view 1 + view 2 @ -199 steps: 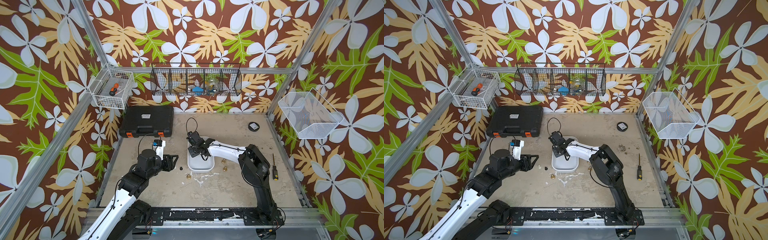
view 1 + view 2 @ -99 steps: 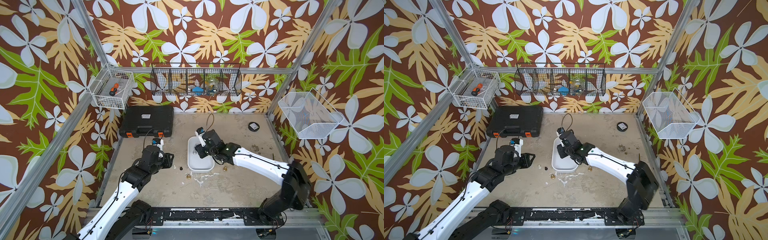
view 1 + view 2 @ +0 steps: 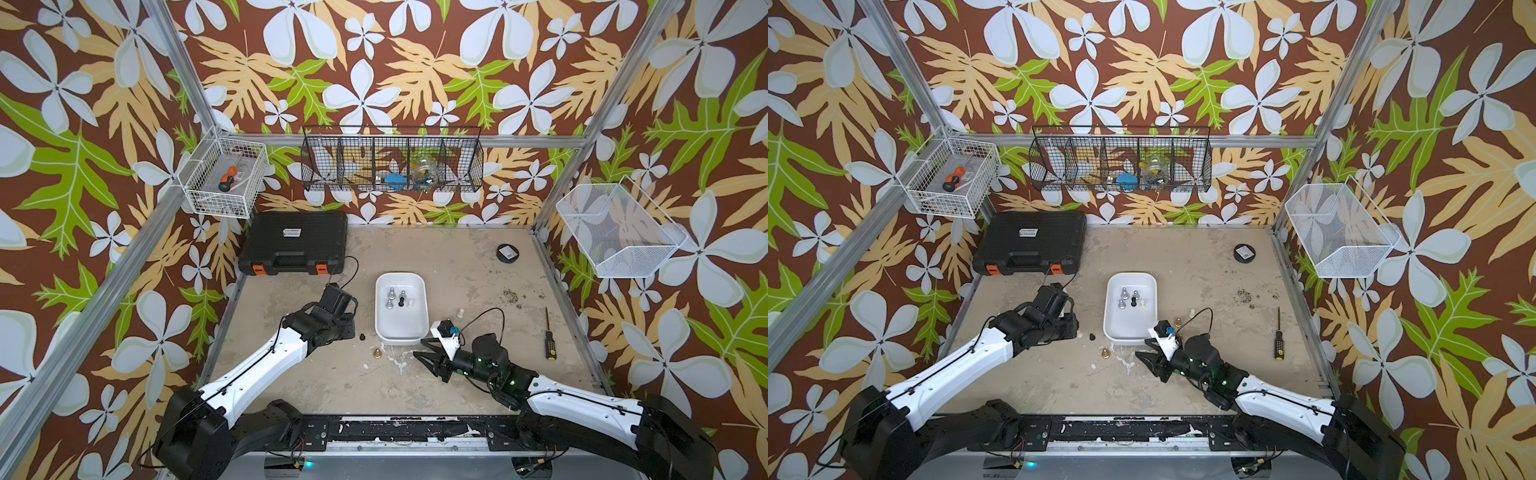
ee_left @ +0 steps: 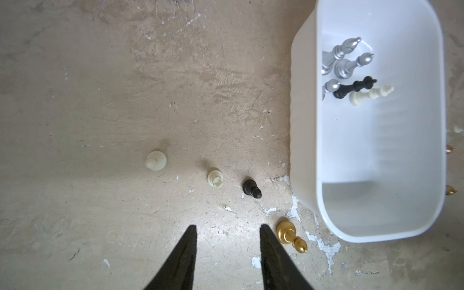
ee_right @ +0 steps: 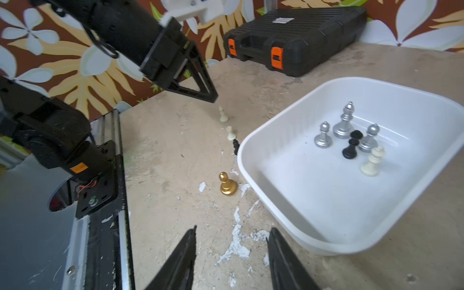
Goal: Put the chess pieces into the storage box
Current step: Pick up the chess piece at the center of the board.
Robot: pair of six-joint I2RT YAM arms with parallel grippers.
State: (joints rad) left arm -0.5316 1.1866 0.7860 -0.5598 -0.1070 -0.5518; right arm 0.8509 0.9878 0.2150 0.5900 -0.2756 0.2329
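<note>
The white storage box [image 3: 402, 329] [image 3: 1128, 330] [image 4: 376, 163] [image 5: 326, 200] holds three silver chess pieces [image 5: 343, 123], a black one [image 5: 350, 148] and a cream one [image 5: 371, 162]. On the table to its left stand a gold pawn [image 3: 377, 353] [image 4: 291, 236] [image 5: 227, 184], a black piece [image 3: 362, 337] [image 4: 251, 188] and two cream pieces [image 4: 215, 177]. Gold [image 3: 1177, 322] and cream [image 3: 1192, 312] pieces stand to its right. My left gripper [image 3: 348, 329] [image 4: 226, 226] hangs open and empty, left of the gold pawn. My right gripper [image 3: 418, 348] [image 5: 233, 228] is open and empty at the box's front corner.
A black case with orange latches [image 3: 295, 243] lies at the back left. A yellow-handled screwdriver [image 3: 549, 336] lies at the right and a black round disc [image 3: 508, 252] at the back right. Wire baskets [image 3: 226, 183] hang on the walls.
My right gripper has pulled back from over the box to the table in front of it, and its jaws have widened. The left gripper has come down nearly straight, jaws somewhat narrower.
</note>
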